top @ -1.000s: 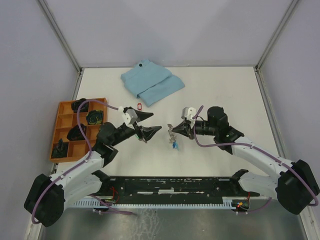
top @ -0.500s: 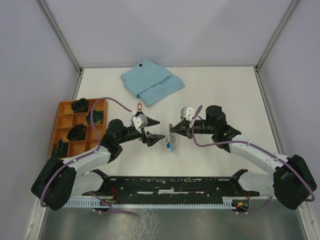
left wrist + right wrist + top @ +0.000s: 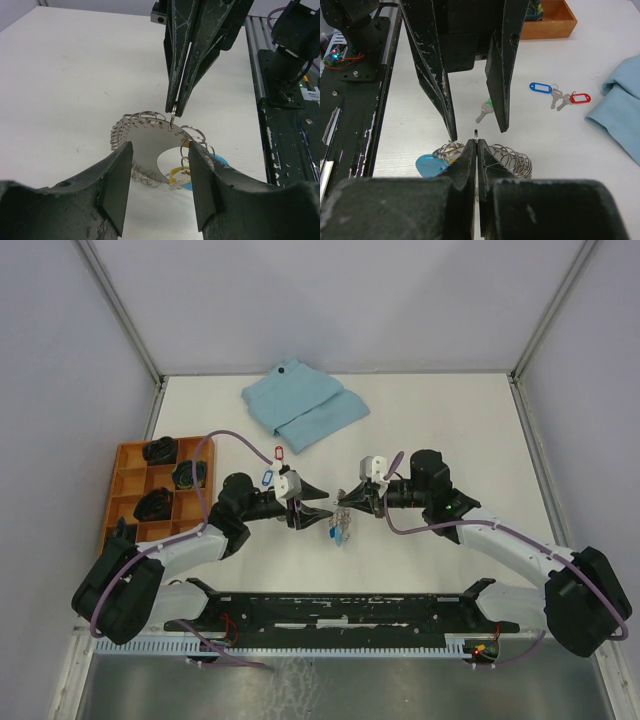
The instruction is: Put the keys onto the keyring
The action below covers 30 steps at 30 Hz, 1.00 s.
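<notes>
**Keyring pinched by one link, keys lying loose on the desk**

The right end effector (image 3: 476,145) is closed tight on a single small ring at the top of the keyring (image 3: 137,122), whose coil of thin metal links hangs below its tips with the light-blue tag and yellow tag at the bottom. Whether the lowest links touch the desk (image 3: 570,150) cannot be told. The left end effector (image 3: 160,150) faces it with its jaws apart and empty, one finger on each side of the pinched ring and gripping nothing.

The keys (image 3: 554,98) lie flat on the desk beyond the right end effector. The green-tagged key (image 3: 484,111) is nearest, the blue-tagged key (image 3: 540,88) and the red-tagged key (image 3: 579,97) are farther off to its right, near the cloth (image 3: 620,100).

The chain looks light and limp, likely to swing and bunch, so holding one link gives little control of the rest. The keys look stiff, thin and slick. Each is probably best gripped across its flat plastic tag, leaving the metal ring free for threading.
</notes>
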Motion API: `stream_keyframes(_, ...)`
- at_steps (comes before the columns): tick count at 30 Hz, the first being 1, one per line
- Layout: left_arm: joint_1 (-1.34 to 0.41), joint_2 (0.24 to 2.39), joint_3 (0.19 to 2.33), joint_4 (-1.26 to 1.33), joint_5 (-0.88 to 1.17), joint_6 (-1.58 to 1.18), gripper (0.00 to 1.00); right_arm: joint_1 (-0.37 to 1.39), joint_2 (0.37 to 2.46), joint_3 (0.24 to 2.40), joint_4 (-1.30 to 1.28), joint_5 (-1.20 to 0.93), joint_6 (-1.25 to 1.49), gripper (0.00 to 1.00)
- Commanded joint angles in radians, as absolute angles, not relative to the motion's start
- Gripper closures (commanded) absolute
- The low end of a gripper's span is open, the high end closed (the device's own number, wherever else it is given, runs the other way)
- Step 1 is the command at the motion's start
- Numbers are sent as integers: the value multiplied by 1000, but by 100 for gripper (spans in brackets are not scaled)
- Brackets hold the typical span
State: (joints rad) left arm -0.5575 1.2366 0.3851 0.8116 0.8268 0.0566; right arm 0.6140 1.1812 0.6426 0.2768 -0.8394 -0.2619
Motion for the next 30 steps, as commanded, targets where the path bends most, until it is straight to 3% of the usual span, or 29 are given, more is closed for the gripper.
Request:
stream_keyframes(1,-555,1234,430,884,890,89,48,611,1185,693,334,-885,-276,97)
stream_keyframes(16,-556,1293,470,914,967,25,65,611,1199,697,345,-907,-267,97)
stream_keyframes(20,-557,1306,475,913,976,18,77,611,1203,702,347,-912,-263,97)
stream_keyframes(23,-557,1298,481,889,977,22,94,611,1207,703,339,-911,-262,97)
stream_keyframes(25,-557,1279,489,834,965,47,97,611,1202,708,309,-901,-276,97)
stream_keyframes(30,-558,1200,510,651,903,134,97,611,1182,721,213,-847,-297,82)
